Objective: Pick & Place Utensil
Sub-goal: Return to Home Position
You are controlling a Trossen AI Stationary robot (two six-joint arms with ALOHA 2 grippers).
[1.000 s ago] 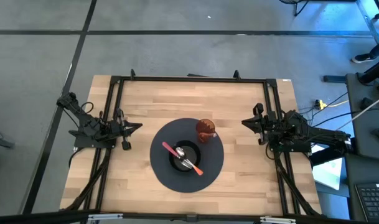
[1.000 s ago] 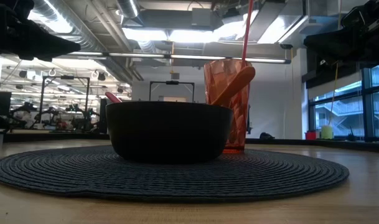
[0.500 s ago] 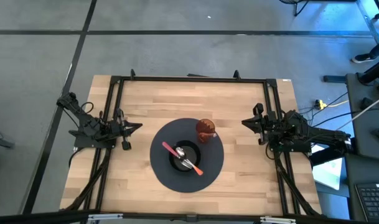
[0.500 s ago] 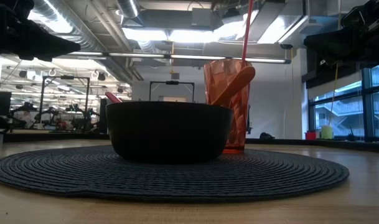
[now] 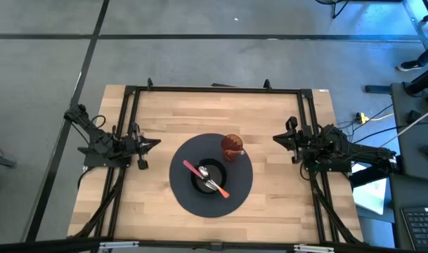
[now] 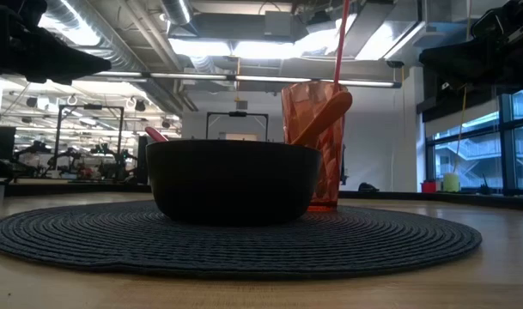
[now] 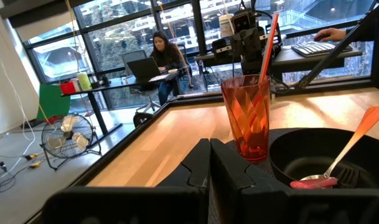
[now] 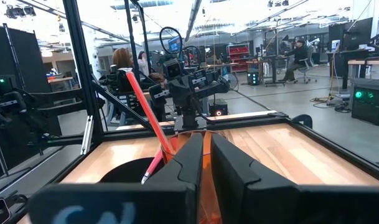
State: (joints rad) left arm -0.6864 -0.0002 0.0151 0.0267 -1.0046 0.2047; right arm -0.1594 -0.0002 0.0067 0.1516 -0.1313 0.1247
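Note:
A black bowl (image 5: 209, 177) sits on a round dark placemat (image 5: 182, 193) at the table's middle. Two utensils lie in the bowl with their handles propped on its rim: one has a pink handle (image 5: 191, 168), the other an orange handle (image 5: 222, 190). The low view shows the bowl (image 6: 233, 182) with the orange handle (image 6: 325, 116) sticking up. A red faceted cup (image 5: 232, 146) with a straw (image 7: 267, 40) stands on the mat behind the bowl. My left gripper (image 5: 155, 143) hovers shut near the table's left side, and my right gripper (image 5: 275, 138) hovers shut near the right side; both touch nothing.
A black frame (image 5: 214, 89) runs along the table's far edge and down both sides. Bare wood lies between each gripper and the placemat. Beyond the table, people sit at desks (image 7: 161, 53) in the room.

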